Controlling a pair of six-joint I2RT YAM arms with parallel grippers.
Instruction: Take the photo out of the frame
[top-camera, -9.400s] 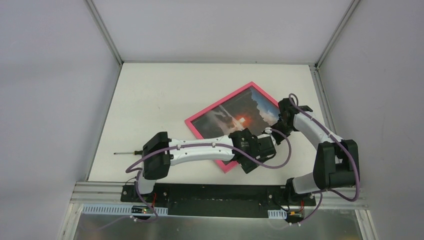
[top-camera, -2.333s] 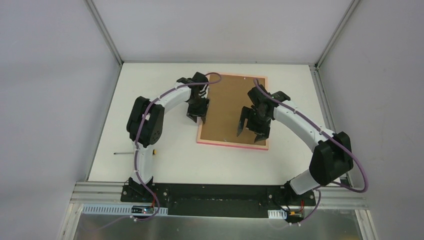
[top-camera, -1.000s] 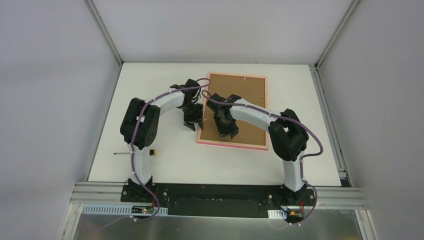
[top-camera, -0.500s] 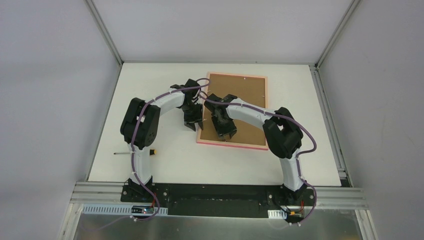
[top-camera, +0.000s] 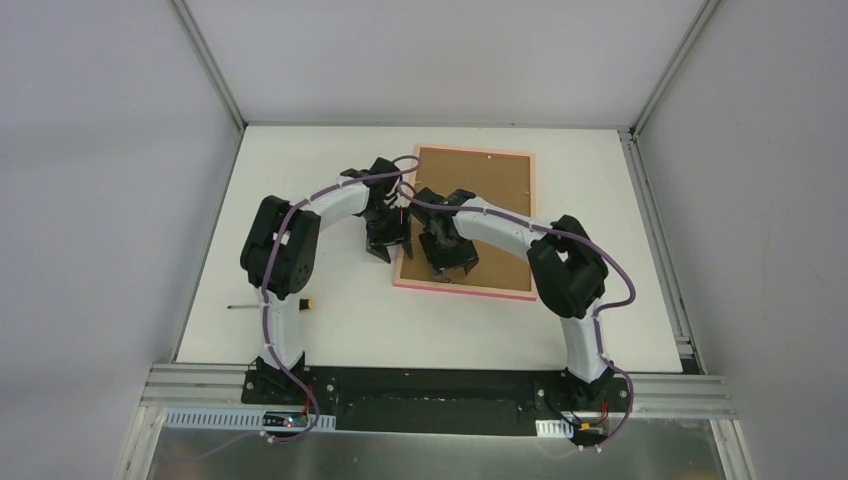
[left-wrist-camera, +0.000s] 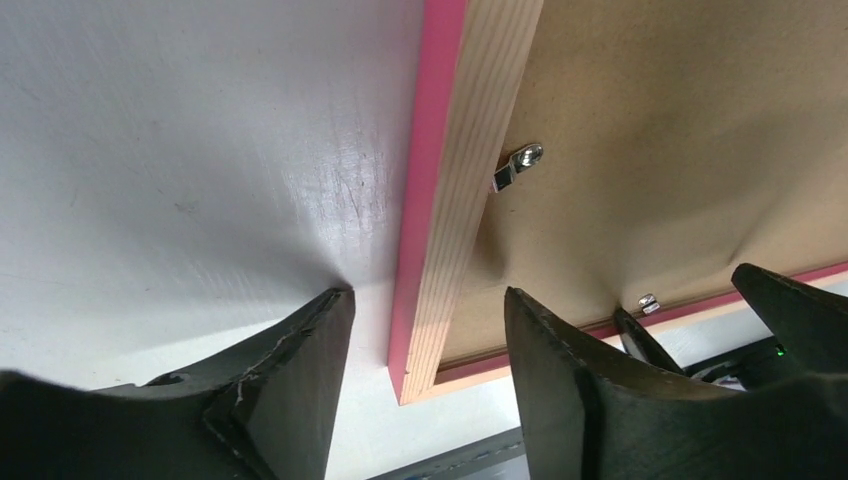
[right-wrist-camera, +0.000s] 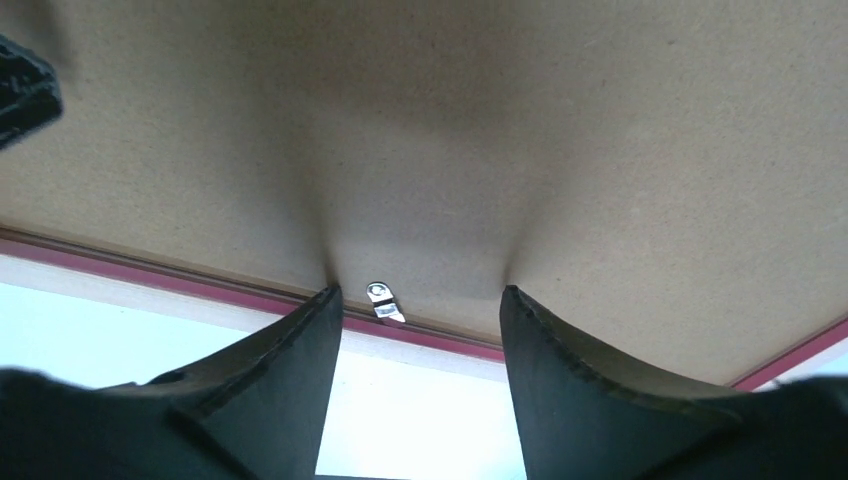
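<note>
Nearest me a thin tool lies on the table, well apart from the work. Past it the frame sits flat and face down, with the photo inside it, only its brown back showing.

My left gripper stands at the frame's near-left corner with its jaws apart, straddling the left rail: one finger down on the table, the other over the brown back, neither pinching the wood. Just beside it my right gripper is also spread, both tips pressed onto the photo's back near the near rail, a small metal tab between them.

That back stays flat around the tips, so I judge it thin, light and stiff, and hard to crease. The rail looks like stiff painted wood, the better place to brace, though I expect the frame to skate on this smooth table.

As a holder, the frame keeps the photo in its recess; another tab reaches over the back from the left rail. I'd swing the tabs off, then lift the photo by one edge
</note>
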